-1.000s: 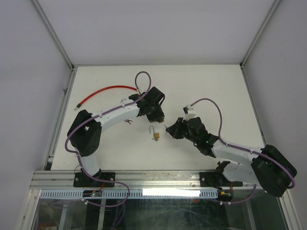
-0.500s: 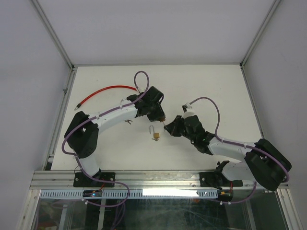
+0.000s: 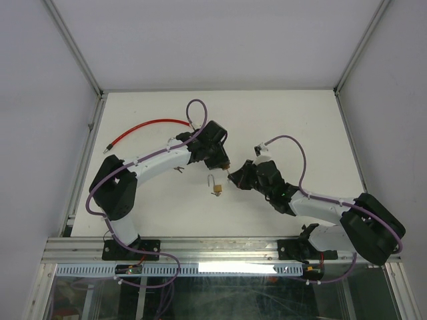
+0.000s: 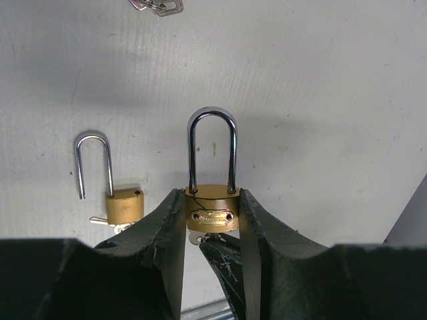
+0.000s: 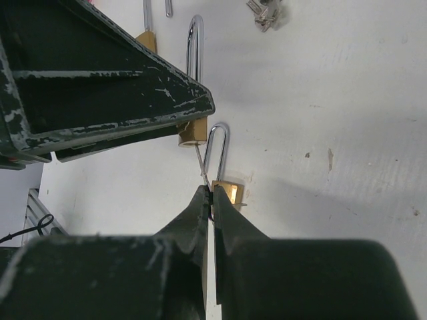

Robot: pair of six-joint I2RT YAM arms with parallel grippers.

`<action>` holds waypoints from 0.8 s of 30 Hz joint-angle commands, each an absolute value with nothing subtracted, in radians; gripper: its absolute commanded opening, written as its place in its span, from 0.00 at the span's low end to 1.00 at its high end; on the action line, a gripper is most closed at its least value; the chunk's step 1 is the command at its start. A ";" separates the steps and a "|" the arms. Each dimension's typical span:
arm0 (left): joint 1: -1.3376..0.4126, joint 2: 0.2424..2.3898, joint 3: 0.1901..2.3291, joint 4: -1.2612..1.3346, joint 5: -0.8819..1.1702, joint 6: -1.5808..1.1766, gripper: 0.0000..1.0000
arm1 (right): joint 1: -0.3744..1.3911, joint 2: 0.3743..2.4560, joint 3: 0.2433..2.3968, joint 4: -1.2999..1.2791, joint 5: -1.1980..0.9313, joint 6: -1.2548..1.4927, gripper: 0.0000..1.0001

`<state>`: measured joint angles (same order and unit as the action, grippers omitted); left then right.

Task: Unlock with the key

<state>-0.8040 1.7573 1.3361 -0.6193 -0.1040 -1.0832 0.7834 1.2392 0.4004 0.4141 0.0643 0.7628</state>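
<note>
Centrally over the desk (image 3: 300,120), your left pincer (image 4: 211,200) clamps a brass padlock (image 4: 212,213) by its body, shackle closed. Your right pincer (image 5: 210,195), pressed together on a key (image 5: 200,163), holds the blade against the padlock's underside; how deep it sits, the views do not show. A second padlock (image 4: 123,203) lies on the desk just near of them, shackle open. Loose keys (image 4: 157,5) rest to the left, a red cable (image 3: 143,127) far left.
</note>
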 commanded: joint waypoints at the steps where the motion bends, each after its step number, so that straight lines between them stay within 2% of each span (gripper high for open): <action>1: -0.815 1.693 1.331 -0.577 -0.104 -1.090 0.17 | 0.786 1.212 0.427 0.471 0.107 0.786 0.00; 16: -0.834 1.685 1.324 -0.577 -0.149 -1.111 0.17 | 0.785 1.229 0.443 0.433 0.131 0.834 0.00; 24: -0.863 1.681 1.298 -0.574 -0.182 -1.216 0.18 | 0.793 1.278 0.421 0.577 0.165 0.870 0.00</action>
